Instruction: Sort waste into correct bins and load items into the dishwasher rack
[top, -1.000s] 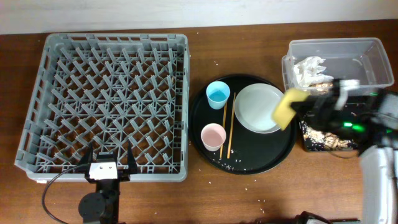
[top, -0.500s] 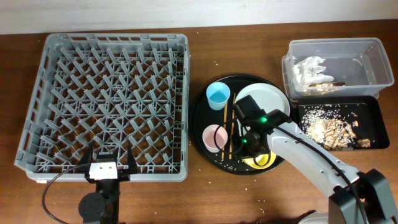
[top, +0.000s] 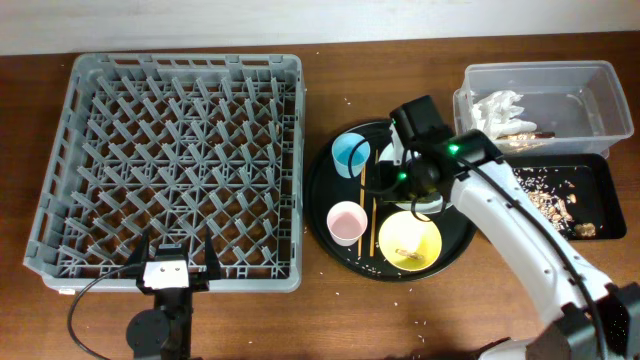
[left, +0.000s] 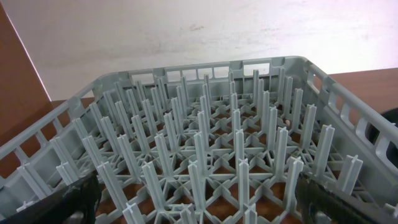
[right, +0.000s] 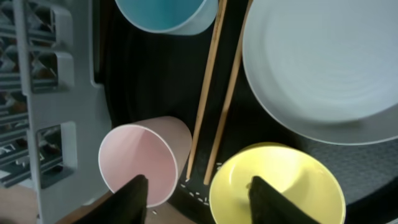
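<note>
As my right claw (right: 200, 199) hangs spread, empty, above wooden chopsticks (right: 205, 93) on round black tray (top: 318, 190), beside pink cup (right: 146, 162), yellow bowl (right: 277, 186): rack-loading step; next likely descend, pinch, carry to grey dishwasher rack (top: 170, 160).

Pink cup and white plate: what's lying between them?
The two wooden chopsticks, side by side on the round black tray, clearest in the right wrist view.

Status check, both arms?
Left tool open, empty, at rack edge. Right tool open over chopsticks. Rack holds nothing yet. Pink cup, yellow bowl flank chopsticks closely.
</note>
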